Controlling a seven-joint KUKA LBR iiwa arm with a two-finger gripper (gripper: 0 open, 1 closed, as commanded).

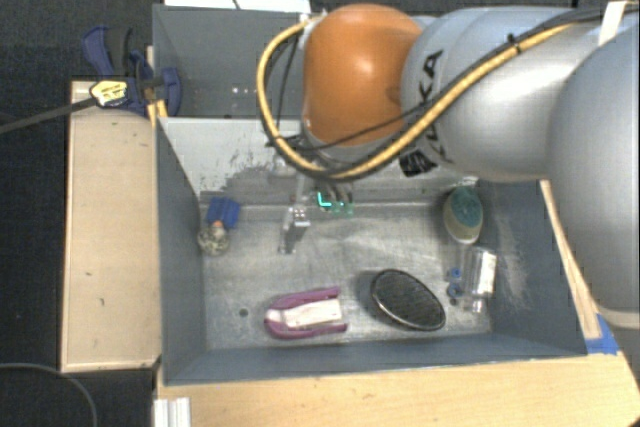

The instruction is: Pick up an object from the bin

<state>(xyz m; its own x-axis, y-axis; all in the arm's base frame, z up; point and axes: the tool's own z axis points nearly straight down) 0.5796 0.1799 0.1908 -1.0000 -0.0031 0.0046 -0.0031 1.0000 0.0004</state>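
My gripper (295, 227) hangs under the orange wrist cover, low over the bin's bare floor near the back wall, a little left of centre. One metal finger shows, with nothing seen on it. A purple and white oblong thing (305, 313) lies in front of the gripper near the bin's front wall. To the right of that rests a black oval brush-like thing (407, 299). A small clear bottle with a blue cap (216, 224) stands to the gripper's left.
A teal round lidded thing (463, 214) sits by the bin's right side. In front of it lies a small clear and white item with blue bits (474, 279). The big arm covers the back right of the bin.
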